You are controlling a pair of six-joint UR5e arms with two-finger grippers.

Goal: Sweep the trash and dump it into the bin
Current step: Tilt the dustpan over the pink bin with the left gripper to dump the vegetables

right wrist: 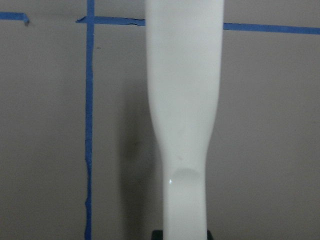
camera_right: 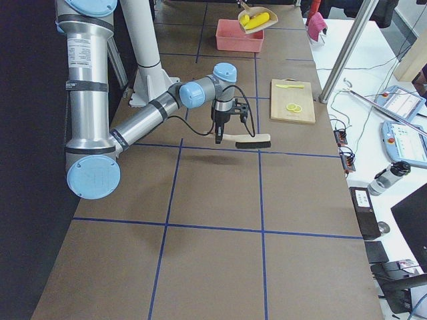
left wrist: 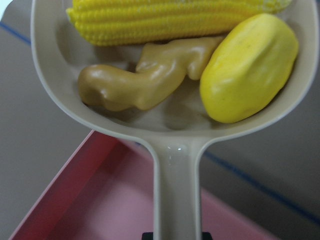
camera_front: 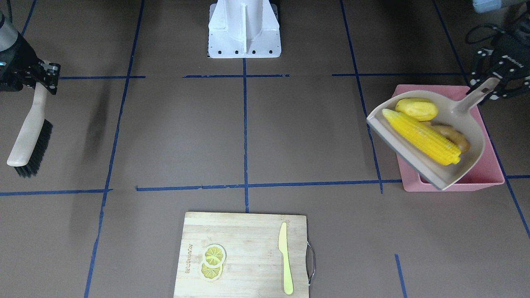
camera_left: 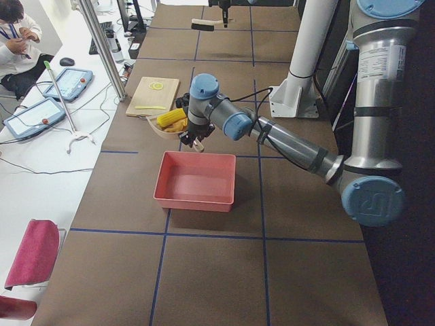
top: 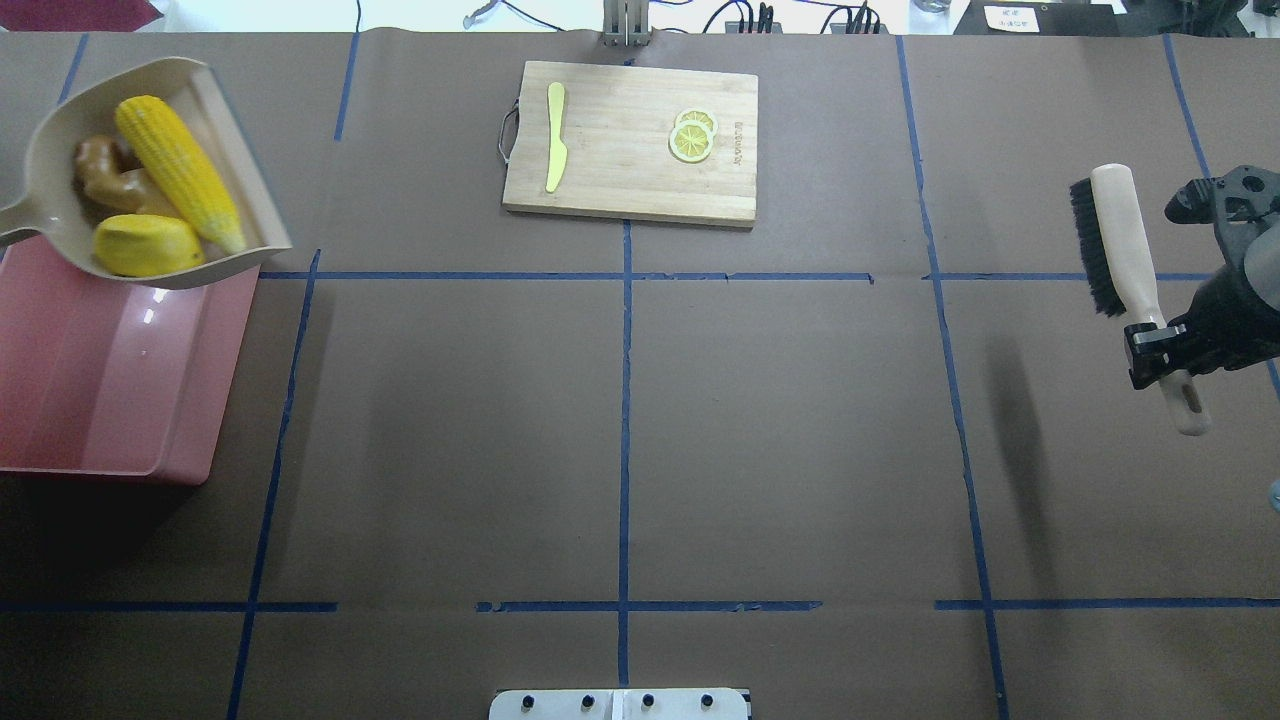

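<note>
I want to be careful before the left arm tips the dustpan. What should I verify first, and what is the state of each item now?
1. Grip on the handle: the left gripper is shut on the dustpan. Ok.
2. Load complete: the corn cob, the potato and the ginger root all lie in the dustpan. Ok.
3. Bin ready: it is upright and open, and nothing shows inside. Ok.
4. Dustpan's open lip above the bin: in the front-facing view it reaches past the bin's wall. Cannot tell.
5. Other arm out of the way: the right gripper holds the brush at the table's far end. Ok.
</note>
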